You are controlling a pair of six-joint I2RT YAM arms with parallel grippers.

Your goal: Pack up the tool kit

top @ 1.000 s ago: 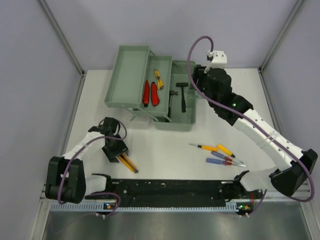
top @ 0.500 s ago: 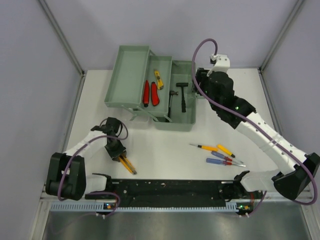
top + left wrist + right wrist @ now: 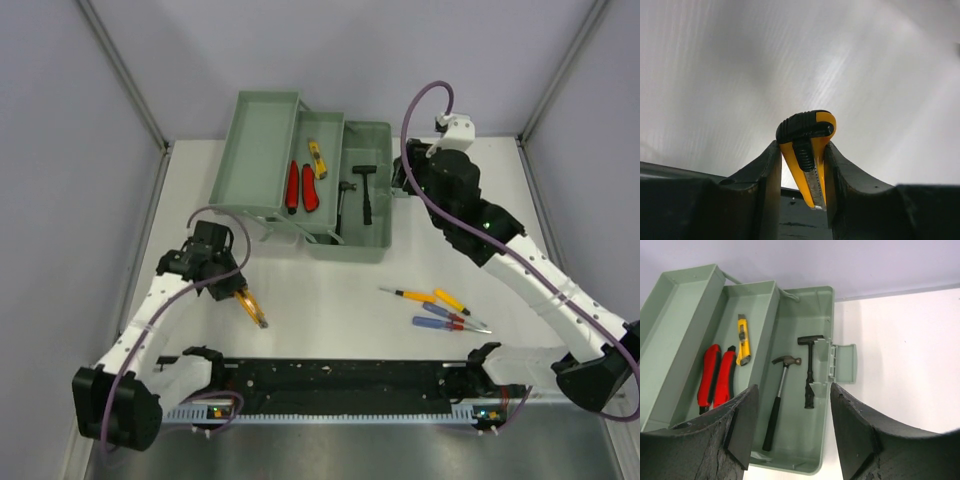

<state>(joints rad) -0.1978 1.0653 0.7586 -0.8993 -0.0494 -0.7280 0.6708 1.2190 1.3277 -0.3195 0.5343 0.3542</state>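
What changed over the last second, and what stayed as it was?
The left gripper, shut on the yellow tool, rose and lifted it off the table, slightly toward the toolbox. The right gripper, open and empty, drew rightward from the toolbox edge. The toolbox, its contents and the loose screwdrivers stayed put.

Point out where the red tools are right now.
The red tools lie in the middle tray of the toolbox, left of centre in the top view, just beside the yellow utility knife.
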